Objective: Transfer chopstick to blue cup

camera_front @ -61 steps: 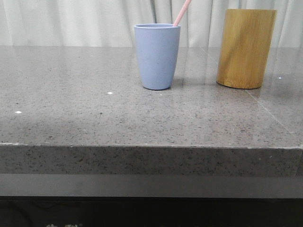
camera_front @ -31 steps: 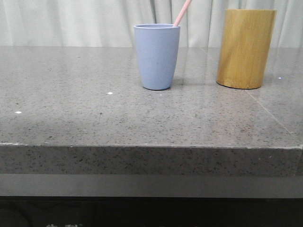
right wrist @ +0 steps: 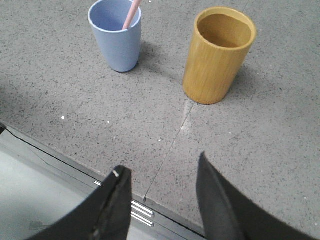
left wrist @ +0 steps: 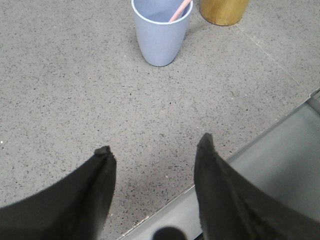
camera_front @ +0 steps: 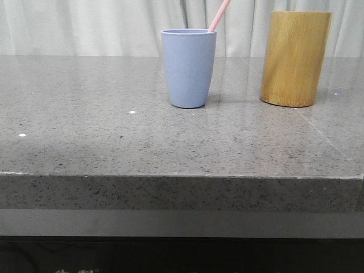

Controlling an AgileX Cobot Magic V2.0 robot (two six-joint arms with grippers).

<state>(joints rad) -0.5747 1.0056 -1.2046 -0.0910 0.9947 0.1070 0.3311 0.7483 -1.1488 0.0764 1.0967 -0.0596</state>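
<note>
The blue cup (camera_front: pixel 189 68) stands upright on the grey stone table (camera_front: pixel 114 136) at the back middle. A pale-pink chopstick (camera_front: pixel 219 15) leans out of it to the right; only its upper end shows. The cup (left wrist: pixel 161 32) and chopstick (left wrist: pixel 179 11) also show in the left wrist view, and the cup (right wrist: pixel 116 35) and chopstick (right wrist: pixel 131 14) in the right wrist view. My left gripper (left wrist: pixel 155 150) is open and empty, over the table's front edge. My right gripper (right wrist: pixel 161 167) is open and empty, also near the front edge. Neither arm shows in the front view.
A taller tan bamboo cylinder (camera_front: pixel 295 58) stands to the right of the blue cup; the right wrist view shows its inside (right wrist: pixel 225 31) with nothing visible in it. A seam (right wrist: pixel 172 142) runs across the tabletop. White curtains (camera_front: pixel 85 25) hang behind.
</note>
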